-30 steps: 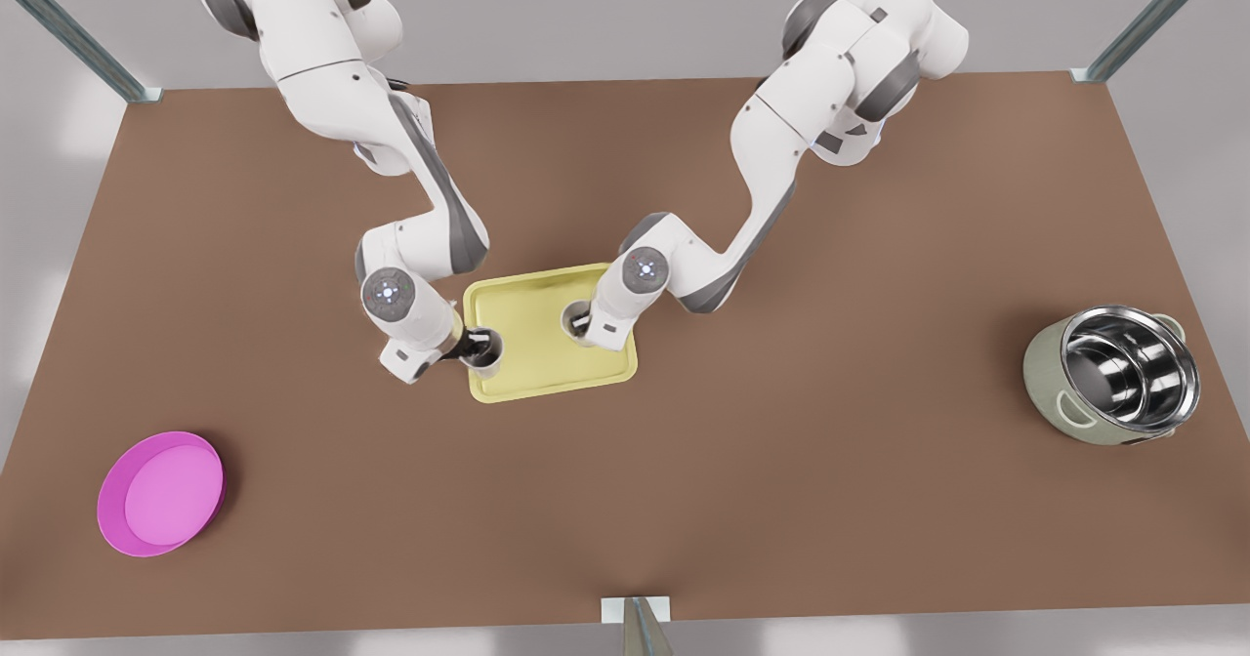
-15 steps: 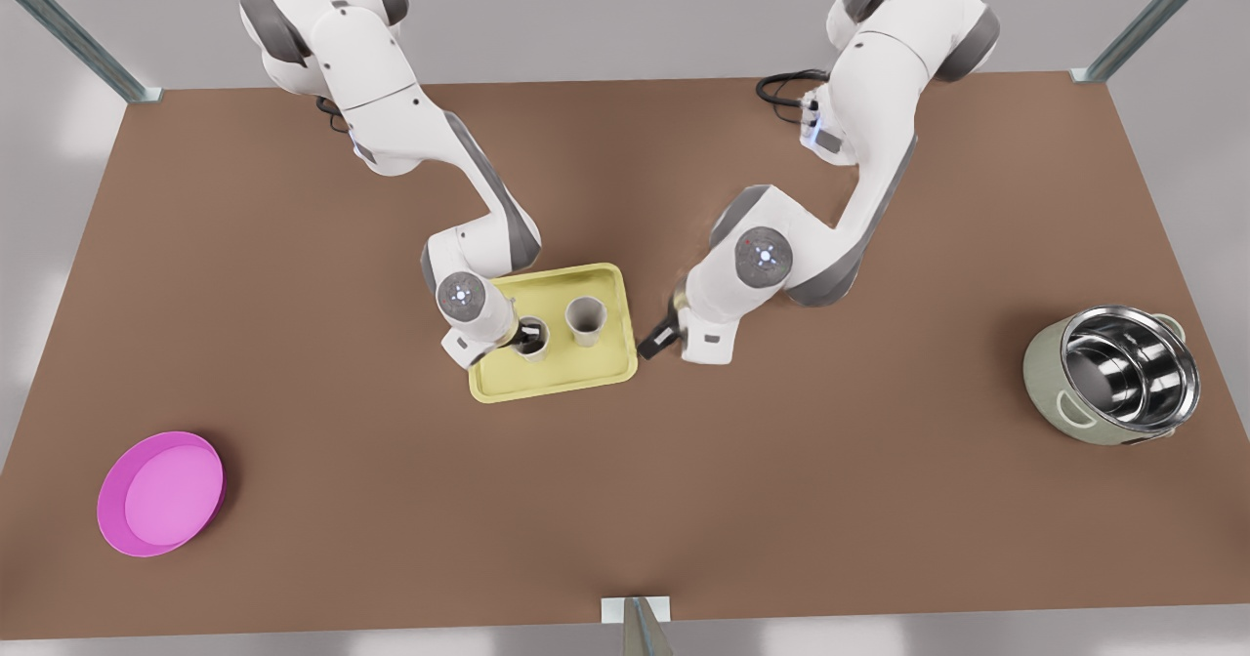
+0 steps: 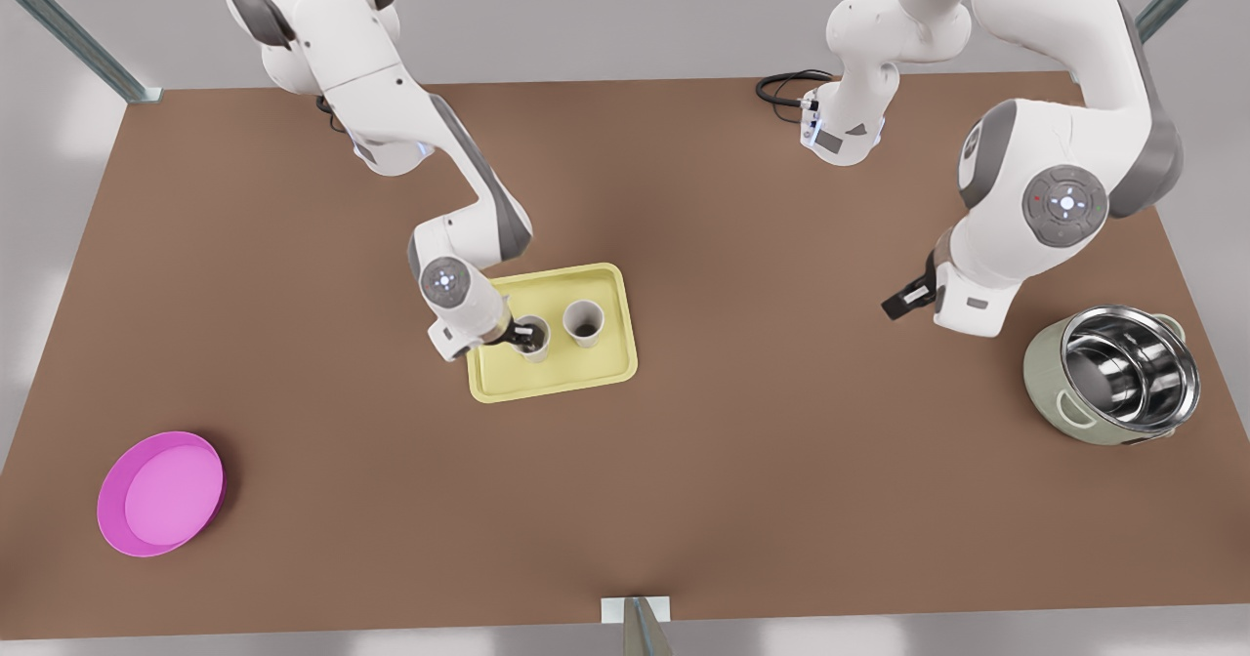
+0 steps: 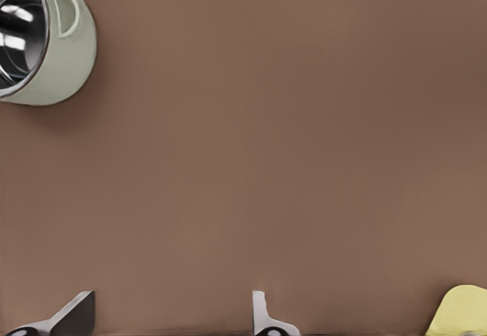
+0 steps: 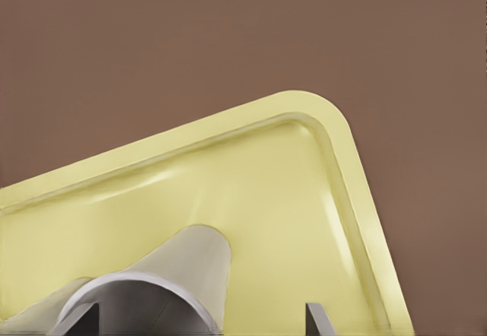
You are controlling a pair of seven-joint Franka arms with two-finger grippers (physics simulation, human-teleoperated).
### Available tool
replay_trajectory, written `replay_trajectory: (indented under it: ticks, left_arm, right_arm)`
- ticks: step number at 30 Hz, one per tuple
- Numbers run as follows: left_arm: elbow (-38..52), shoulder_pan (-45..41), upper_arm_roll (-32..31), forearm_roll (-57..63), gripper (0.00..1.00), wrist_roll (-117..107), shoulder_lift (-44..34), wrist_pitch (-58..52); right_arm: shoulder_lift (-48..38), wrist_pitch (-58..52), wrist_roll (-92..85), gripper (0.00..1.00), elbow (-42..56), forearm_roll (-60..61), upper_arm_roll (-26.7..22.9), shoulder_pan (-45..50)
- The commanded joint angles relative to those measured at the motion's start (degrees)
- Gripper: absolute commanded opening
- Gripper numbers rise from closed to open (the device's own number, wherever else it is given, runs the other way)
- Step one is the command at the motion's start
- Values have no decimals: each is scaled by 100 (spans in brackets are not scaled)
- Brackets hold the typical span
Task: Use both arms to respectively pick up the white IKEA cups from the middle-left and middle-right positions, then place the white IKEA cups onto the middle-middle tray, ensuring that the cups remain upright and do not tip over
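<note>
Two white cups stand upright on the yellow tray, side by side, a small gap between them. The right gripper sits at one cup, its fingers straddling the rim with one inside and one outside, parted; whether they press the wall I cannot tell. The other cup stands free just beyond it. The left gripper hovers well away over bare table, fingers spread, near a steel-lined pot. A pink dish lies far off.
</note>
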Motion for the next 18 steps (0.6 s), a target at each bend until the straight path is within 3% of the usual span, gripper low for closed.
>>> replay_trajectory:
  ticks: [1, 6, 13, 17, 18]
  left_arm:
    - [20, 16, 3, -45, 100, 3445, 12, -323]
    - [29, 16, 3, -45, 100, 3445, 56, -323]
    - [37, 25, 20, -36, 100, 3445, 100, -270]
    - [37, 25, 20, -45, 100, 3445, 100, -270]
    - [29, 25, 20, -36, 100, 3445, 100, -279]
  right_arm:
    - [-144, -69, 119, 100, -72, 50, -1, 0]
    - [-1419, -1782, -56, 100, -196, 32, -53, -518]
    - [-1058, -2089, -3870, 100, 498, -1102, -80, -2804]
    - [-2394, -3259, -3696, 100, 552, -1172, -97, -2795]
    - [-2684, -3847, -2914, 100, 727, -1409, -1, -2725]
